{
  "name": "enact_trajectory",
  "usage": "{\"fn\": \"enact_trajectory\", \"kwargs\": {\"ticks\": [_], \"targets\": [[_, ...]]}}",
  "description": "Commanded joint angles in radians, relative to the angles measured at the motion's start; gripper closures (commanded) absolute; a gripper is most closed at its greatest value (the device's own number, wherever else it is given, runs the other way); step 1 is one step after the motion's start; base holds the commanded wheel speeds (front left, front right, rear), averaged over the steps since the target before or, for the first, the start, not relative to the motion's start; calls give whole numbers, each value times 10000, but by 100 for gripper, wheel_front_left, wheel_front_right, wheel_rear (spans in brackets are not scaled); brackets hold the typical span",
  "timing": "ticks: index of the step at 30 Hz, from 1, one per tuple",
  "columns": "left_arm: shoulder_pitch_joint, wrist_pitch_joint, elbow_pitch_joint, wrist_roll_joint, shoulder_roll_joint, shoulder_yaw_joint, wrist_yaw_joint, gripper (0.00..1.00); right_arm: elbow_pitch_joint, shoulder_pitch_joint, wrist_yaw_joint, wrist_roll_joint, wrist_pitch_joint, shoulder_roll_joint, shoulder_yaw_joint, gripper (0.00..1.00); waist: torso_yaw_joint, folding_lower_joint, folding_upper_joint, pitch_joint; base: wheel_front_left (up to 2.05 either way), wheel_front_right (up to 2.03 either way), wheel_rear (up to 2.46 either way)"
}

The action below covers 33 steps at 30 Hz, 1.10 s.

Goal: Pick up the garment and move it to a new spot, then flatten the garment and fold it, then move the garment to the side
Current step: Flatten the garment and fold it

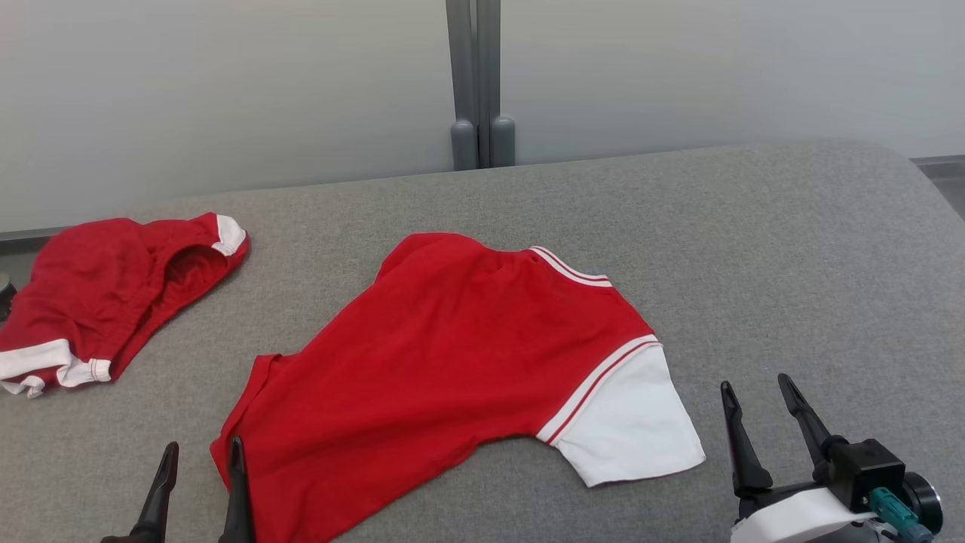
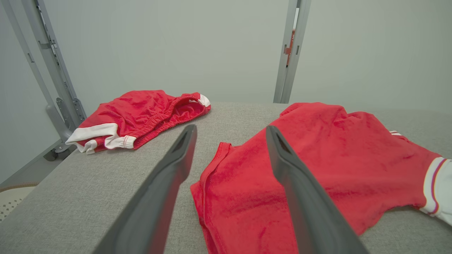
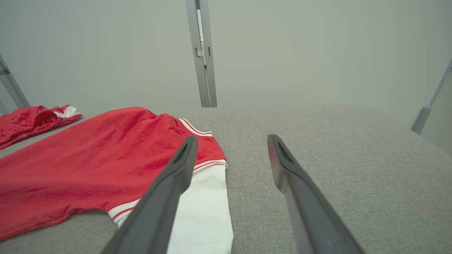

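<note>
Tally over the one grey table (image 1: 754, 249)
One red shirt (image 1: 452, 354); one pair of red shorts (image 1: 105, 294) at the left edge; two grippers, the left gripper (image 1: 204, 443) and the right gripper (image 1: 755, 381).

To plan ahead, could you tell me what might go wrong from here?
The red shirt looks doubled over at its hem by the open left gripper, so a pinch may catch one layer. The open right gripper hangs beside the white sleeve, over the table; closing there may miss. The red shorts lie near the table's left edge; dragging the shirt leftward could push them off.
</note>
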Motion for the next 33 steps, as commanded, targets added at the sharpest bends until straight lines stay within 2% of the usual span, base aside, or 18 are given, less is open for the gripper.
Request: {"fn": "enact_trajectory", "kwargs": {"ticks": [1, 16, 21, 24, 27, 33], "targets": [[130, -4, 20, 89, -28, 91, -68, 0, 27, 122, -16, 50, -29, -22, 6, 0, 9, 0, 0, -11, 0, 0, 0], [98, -6, 181, 215, -115, 189, -277, 0, 62, 20, -18, 52, -29, -21, 35, 0, 32, 0, 0, 32, 0, 0, 0], [371, 13, 1141, 291, -108, -258, -288, 0, 781, -293, -16, -152, -29, -15, 58, 0, -14, 0, 0, 6, 0, 0, 0], [369, 714, 1554, 284, -59, -520, -289, 0, 1782, -693, -16, -413, 394, -61, 402, 0, -16, 0, 0, -15, 0, 0, 0], [458, 1821, 1522, 239, 19, -590, -177, 0, 2438, -1129, -18, -390, 1408, -270, 703, 0, 30, 0, 0, 19, 0, 0, 0], [536, 3650, 1139, -219, -39, -609, 127, 0, 2839, -1724, -18, -183, 2895, -543, 743, 0, 231, 0, 0, 192, 0, 0, 0]]}}
